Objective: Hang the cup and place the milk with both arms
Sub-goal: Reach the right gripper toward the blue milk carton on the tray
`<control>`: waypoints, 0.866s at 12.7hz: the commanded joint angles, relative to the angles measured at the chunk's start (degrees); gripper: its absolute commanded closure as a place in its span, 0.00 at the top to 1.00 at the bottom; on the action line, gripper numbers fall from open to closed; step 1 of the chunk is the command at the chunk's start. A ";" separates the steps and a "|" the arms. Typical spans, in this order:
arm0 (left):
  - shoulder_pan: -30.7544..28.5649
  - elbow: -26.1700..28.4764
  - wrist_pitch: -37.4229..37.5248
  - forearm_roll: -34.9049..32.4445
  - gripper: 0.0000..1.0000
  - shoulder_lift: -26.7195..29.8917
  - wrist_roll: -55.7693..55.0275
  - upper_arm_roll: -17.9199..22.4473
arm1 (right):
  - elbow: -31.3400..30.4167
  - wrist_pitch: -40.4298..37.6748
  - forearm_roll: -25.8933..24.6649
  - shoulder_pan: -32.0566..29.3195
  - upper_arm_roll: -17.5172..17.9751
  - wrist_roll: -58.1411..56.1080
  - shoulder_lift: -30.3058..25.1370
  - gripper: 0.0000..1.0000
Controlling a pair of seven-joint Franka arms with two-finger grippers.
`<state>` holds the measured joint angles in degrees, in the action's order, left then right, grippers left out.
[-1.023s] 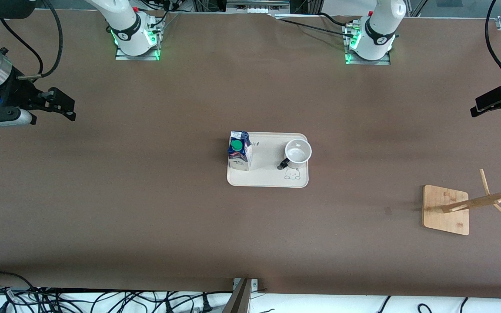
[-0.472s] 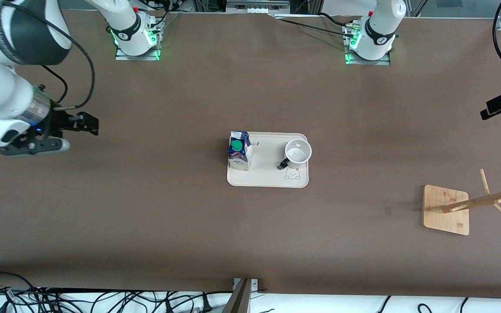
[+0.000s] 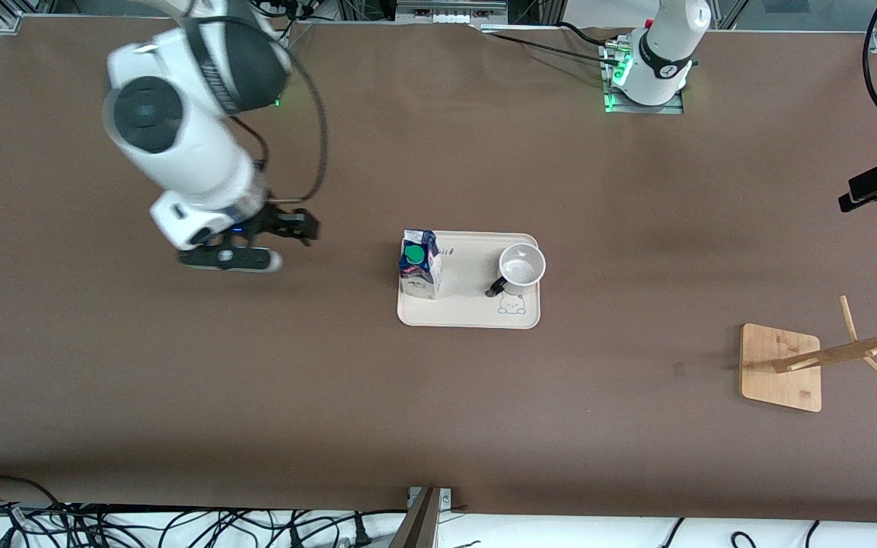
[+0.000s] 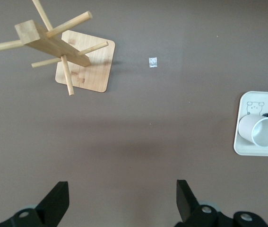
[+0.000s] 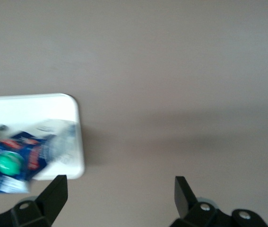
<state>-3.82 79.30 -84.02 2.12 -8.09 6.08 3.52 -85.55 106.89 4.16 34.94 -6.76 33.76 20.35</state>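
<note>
Milk [image 3: 419, 264] and cup [image 3: 521, 268] upright on tray [image 3: 469, 313] (both grippers' jaws wide, empty).

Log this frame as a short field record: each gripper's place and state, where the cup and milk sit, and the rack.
right gripper: open, empty, over bare table toward the right arm's end, short of the tray
left gripper: open, empty, waiting at the left arm's end of the table
milk: upright on the tray, at the tray's end toward the right arm
cup: upright on the same tray, mouth up, handle toward the milk
wooden rack: standing on the table toward the left arm's end, pegs bare
task progress: neither item grasped yet
</note>
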 commanded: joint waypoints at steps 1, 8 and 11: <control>0.39 0.06 0.26 -0.10 1.00 0.18 2.71 -0.26 | 8.09 5.68 3.12 5.12 0.25 8.67 9.68 1.00; 0.92 0.24 0.79 -0.10 1.00 -1.66 1.74 -2.81 | 9.98 8.42 2.96 9.26 0.26 12.47 15.60 1.00; 0.65 0.68 0.88 -0.10 1.00 -1.93 1.83 -2.82 | 5.06 10.52 2.70 11.72 -0.01 12.83 15.60 1.00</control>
<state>-2.92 79.71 -83.71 2.12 -10.24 7.45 0.69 -77.38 116.00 6.58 45.10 -6.41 45.81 36.34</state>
